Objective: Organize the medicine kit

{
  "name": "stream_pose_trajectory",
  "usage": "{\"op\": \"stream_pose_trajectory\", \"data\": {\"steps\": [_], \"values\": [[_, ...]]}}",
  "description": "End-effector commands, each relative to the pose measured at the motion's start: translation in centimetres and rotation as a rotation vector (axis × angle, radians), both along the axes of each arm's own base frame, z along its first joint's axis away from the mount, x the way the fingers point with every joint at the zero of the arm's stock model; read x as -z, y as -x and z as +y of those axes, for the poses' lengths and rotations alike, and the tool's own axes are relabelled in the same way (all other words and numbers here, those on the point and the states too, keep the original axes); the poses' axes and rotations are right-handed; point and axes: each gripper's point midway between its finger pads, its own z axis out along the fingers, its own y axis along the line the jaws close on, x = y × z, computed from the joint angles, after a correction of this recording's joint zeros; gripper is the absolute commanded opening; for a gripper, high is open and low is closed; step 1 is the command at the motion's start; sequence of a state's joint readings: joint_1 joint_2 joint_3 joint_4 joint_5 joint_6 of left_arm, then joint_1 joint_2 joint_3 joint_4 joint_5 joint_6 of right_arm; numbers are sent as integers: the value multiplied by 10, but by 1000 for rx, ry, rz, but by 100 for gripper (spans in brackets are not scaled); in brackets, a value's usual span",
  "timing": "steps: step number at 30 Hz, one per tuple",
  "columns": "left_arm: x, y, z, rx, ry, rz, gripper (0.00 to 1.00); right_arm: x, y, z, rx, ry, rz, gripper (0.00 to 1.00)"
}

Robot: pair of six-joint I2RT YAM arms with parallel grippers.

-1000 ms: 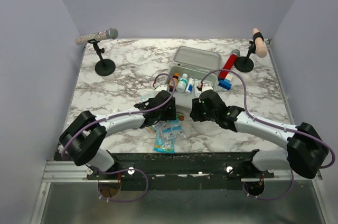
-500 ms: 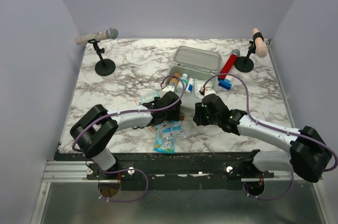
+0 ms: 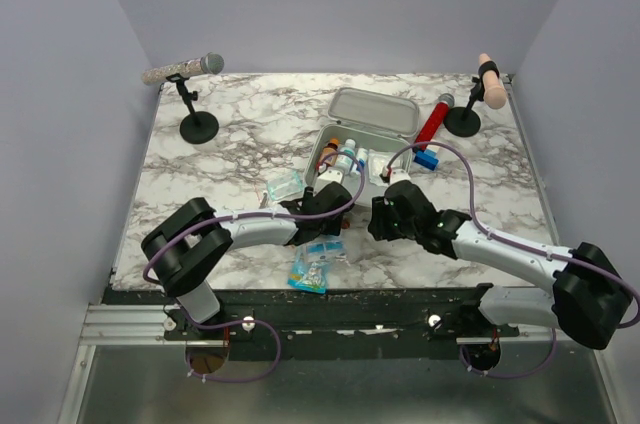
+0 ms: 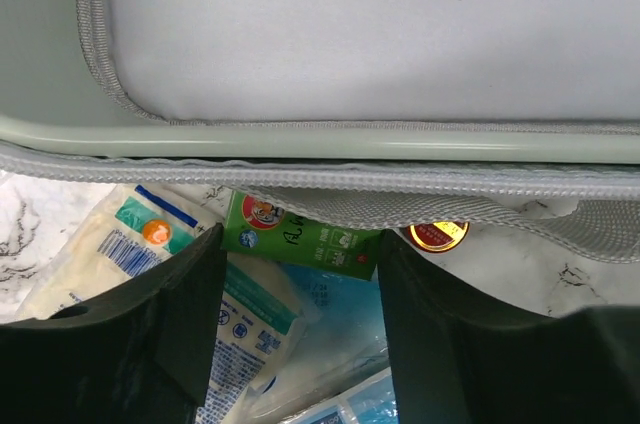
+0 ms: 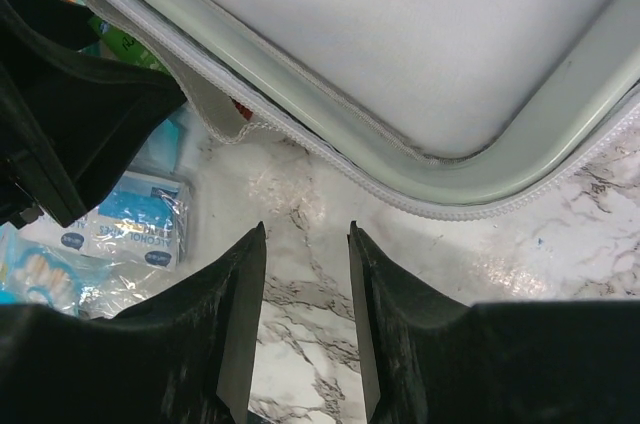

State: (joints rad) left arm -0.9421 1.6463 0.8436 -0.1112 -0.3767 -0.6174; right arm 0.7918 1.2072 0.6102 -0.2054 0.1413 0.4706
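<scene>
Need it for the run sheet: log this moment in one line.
medicine kit: open | left gripper: open, flanking green packet | right gripper: open, empty

grey-white medicine kit (image 3: 375,112), marbled table (image 3: 240,134)

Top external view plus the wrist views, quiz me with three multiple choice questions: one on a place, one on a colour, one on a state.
1. Relative to the medicine kit, the red cylinder lies: A) left of it B) right of it C) inside it.
2. The small packet by the kit's zipper edge, left wrist view, is: A) green B) yellow C) purple.
3. The kit is: A) zipped shut B) open, lid raised C) upside down.
Answers: 1 B, it lies right of the lid. 2 A, its wrapper is plainly green. 3 B, bottles show inside the base.
</scene>
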Motion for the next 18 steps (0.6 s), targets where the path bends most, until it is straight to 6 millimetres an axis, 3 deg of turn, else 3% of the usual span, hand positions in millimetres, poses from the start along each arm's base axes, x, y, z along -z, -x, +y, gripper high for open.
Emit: {"op": "stream_pose_trajectory", "data": {"steps": [1,11,18], "values": [[6,3,6,5,-32,-6,57,-1,2,-5,13,3,0,47],[-35,6,16,7,49,-93,32,-13,1,-4,14,-13,-17,47],[-94,13,30,-16,143,-175,30,-34,-3,-1,14,-35,-48,47]]}}
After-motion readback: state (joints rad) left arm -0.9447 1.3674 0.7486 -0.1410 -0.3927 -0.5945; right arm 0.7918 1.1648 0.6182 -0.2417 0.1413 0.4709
